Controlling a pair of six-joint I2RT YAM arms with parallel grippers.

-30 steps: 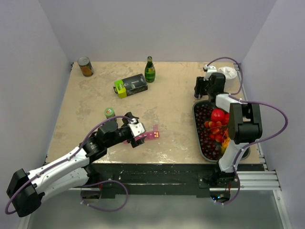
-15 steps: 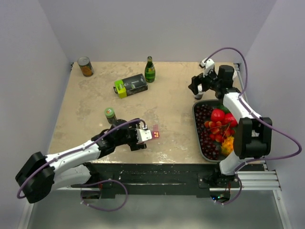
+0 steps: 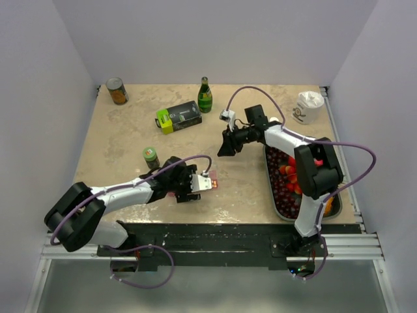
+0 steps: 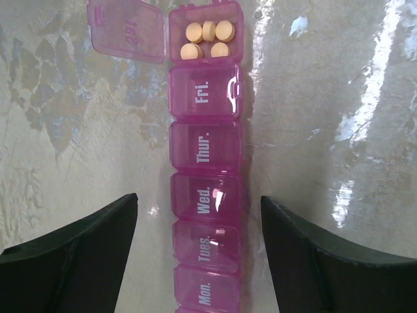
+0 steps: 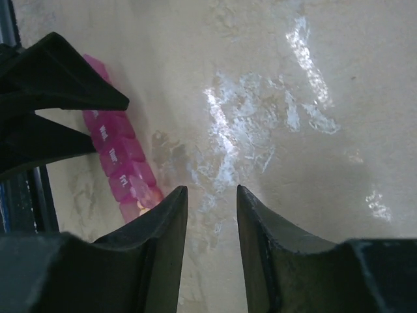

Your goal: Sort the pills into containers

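Wide left gripper (image 4: 199,197) straddles containers (image 4: 205,150), near end cropped; right gripper (image 5: 211,190) narrow, apparently empty.

Beige marbled table (image 3: 241,176), pink containers strip (image 4: 205,195), tin can (image 3: 117,90), green bottle (image 3: 205,95), box (image 3: 178,117), small jar (image 3: 151,157), fruit tray (image 3: 266,163), white cup (image 3: 307,106)

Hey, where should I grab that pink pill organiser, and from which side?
Probably take the pill organiser across its long sides at the closed Wed. and Thur. sections, coming straight down. It lies flat and slim, so its narrow width suits the jaws. Avoid the end compartment: it is open, holds loose pills, and its lid sticks out sideways.
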